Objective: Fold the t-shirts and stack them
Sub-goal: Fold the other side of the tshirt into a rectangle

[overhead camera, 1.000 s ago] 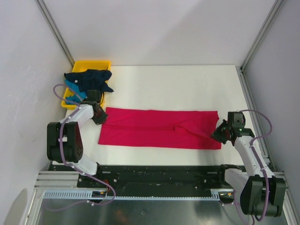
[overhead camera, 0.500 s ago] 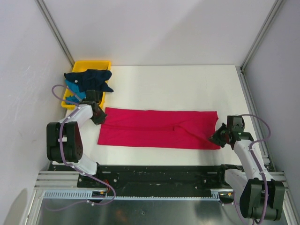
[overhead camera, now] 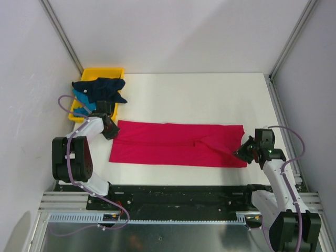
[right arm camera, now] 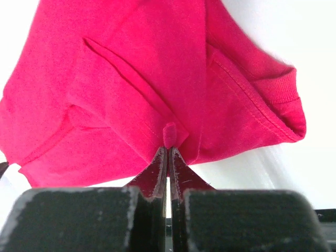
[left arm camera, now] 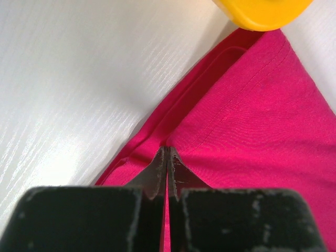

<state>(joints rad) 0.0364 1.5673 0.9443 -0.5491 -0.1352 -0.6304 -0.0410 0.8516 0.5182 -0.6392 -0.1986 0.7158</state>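
A crimson-pink t-shirt (overhead camera: 178, 143) lies on the white table as a long folded strip running left to right. My left gripper (overhead camera: 112, 131) is shut on the cloth at the strip's far-left corner, next to the tray; in the left wrist view the fingertips (left arm camera: 168, 150) pinch a fold of the shirt (left arm camera: 252, 131). My right gripper (overhead camera: 243, 151) is shut on the strip's right end, where its fingertips (right arm camera: 168, 149) hold a small pinch of the shirt (right arm camera: 147, 79), slightly raised. A dark navy t-shirt (overhead camera: 100, 86) lies crumpled over a teal-blue t-shirt (overhead camera: 82, 99) in the tray.
A yellow plastic tray (overhead camera: 107, 71) stands at the back left against the wall, and its corner (left arm camera: 262, 10) shows close to the left gripper. Grey walls close in the table on the left, back and right. The black rail with the arm bases runs along the near edge.
The right arm has shifted slightly toward the near edge, still holding the shirt's right end. The left arm and the strip's left end have stayed put.
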